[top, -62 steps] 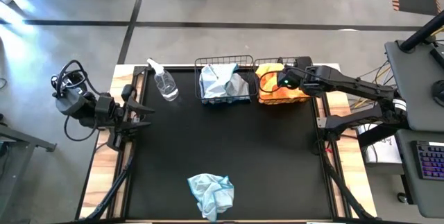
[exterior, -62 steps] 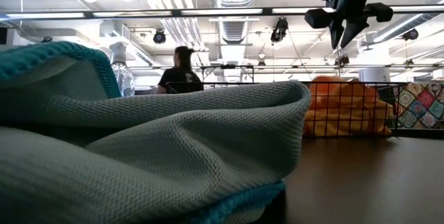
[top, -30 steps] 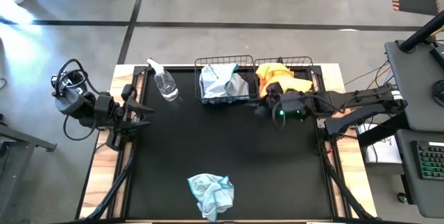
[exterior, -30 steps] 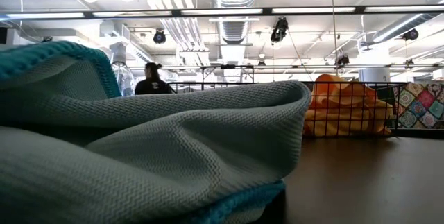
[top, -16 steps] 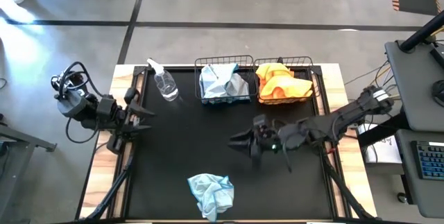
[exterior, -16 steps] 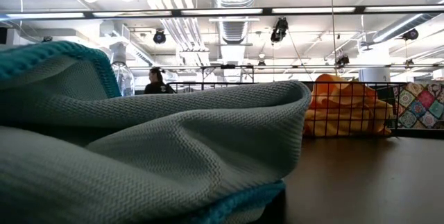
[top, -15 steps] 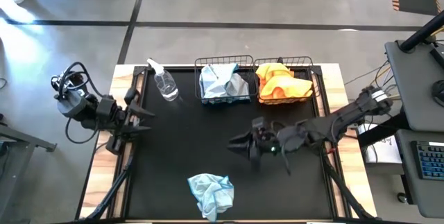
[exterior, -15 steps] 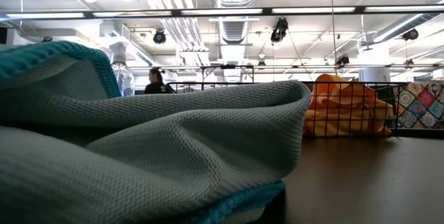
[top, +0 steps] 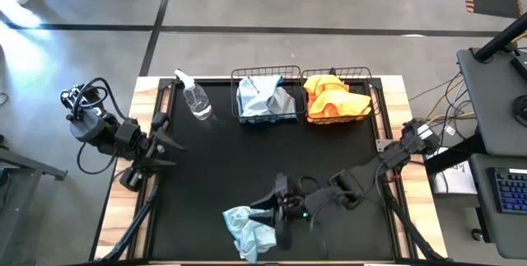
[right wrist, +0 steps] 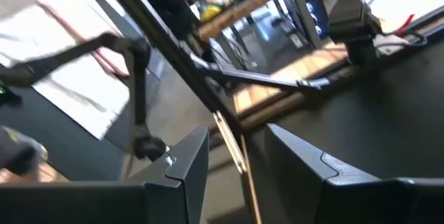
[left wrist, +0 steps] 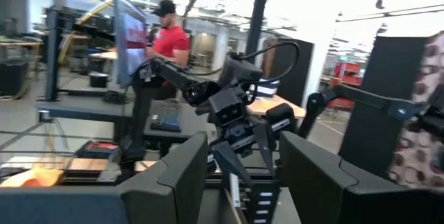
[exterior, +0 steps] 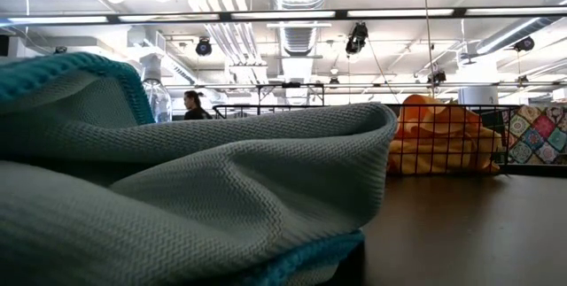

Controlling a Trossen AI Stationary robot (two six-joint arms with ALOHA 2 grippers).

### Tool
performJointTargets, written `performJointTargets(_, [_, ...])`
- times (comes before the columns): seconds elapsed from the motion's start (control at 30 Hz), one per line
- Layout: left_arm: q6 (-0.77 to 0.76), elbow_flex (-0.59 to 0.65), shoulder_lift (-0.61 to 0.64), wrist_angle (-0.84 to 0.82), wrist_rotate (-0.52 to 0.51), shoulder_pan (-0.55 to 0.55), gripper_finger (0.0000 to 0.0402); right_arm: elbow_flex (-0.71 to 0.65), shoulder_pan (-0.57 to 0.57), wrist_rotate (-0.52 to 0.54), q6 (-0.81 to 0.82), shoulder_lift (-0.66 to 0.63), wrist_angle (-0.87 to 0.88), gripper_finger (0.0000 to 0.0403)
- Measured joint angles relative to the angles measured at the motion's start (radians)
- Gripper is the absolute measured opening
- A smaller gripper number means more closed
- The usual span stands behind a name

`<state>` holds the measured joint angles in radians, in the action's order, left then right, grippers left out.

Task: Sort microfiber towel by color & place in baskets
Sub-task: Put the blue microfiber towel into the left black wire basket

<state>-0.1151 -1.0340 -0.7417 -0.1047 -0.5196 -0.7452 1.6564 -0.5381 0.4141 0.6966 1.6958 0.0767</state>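
Note:
A crumpled pale blue-grey towel (top: 245, 226) lies on the black mat by the table's near edge and fills the low view as the towel (exterior: 221, 171). My right gripper (top: 270, 217) is open at that towel's right edge; in its wrist view, the open right gripper (right wrist: 236, 151) has no cloth between its fingers. At the far edge, the left basket (top: 265, 119) holds blue-grey towels (top: 263, 95) and the right basket (top: 336, 121) holds orange towels (top: 333, 101). My left gripper (top: 169, 138) waits open at the table's left edge, also seen as the left gripper (left wrist: 243, 158).
A clear spray bottle (top: 196, 100) lies at the far left of the mat, left of the baskets. The mat's middle (top: 263, 159) is bare. In the low view, the orange towels (exterior: 443, 135) show behind the basket wire (exterior: 505, 113). A person (exterior: 190, 104) stands in the room beyond.
My right gripper has swung from beside the orange-towel basket across the mat toward the near edge and leftward, arriving at the loose blue-grey towel's right edge. The towel has stayed where it was. The person in the background has walked on.

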Motion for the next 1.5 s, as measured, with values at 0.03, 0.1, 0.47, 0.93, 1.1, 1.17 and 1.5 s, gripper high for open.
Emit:
performJointTargets(0.03, [-0.003, 0.0, 0.0, 0.001, 0.012, 0.0, 0.0165, 0.04, -0.005, 0.0, 0.0, 0.018, 0.047, 0.0134])
performJointTargets(0.1, [-0.007, 0.0, 0.0, 0.0, 0.025, 0.0, 0.0165, 0.114, -0.011, 0.0, 0.001, 0.048, 0.151, 0.0134])
performJointTargets(0.47, [-0.038, 0.0, -0.009, 0.0, 0.042, 0.0, 0.0165, 0.432, -0.014, 0.004, 0.234, 0.201, 0.715, 0.0134])
performJointTargets(0.93, [-0.053, 0.0, -0.01, -0.001, 0.061, 0.0, 0.0165, 0.48, -0.021, -0.058, 0.348, 0.312, 0.791, 0.0134])
performJointTargets(1.1, [-0.063, 0.0, -0.019, 0.0, 0.068, 0.0, 0.0165, 0.465, -0.021, -0.084, 0.423, 0.32, 0.825, 0.0134])
performJointTargets(1.17, [-0.07, 0.0, -0.023, 0.0, 0.068, 0.0, 0.0165, 0.461, -0.021, -0.082, 0.465, 0.32, 0.865, 0.0134])
performJointTargets(1.5, [-0.087, 0.0, -0.045, 0.0, 0.095, 0.0, 0.0165, 0.408, -0.021, -0.1, 0.615, 0.319, 0.955, 0.0134])
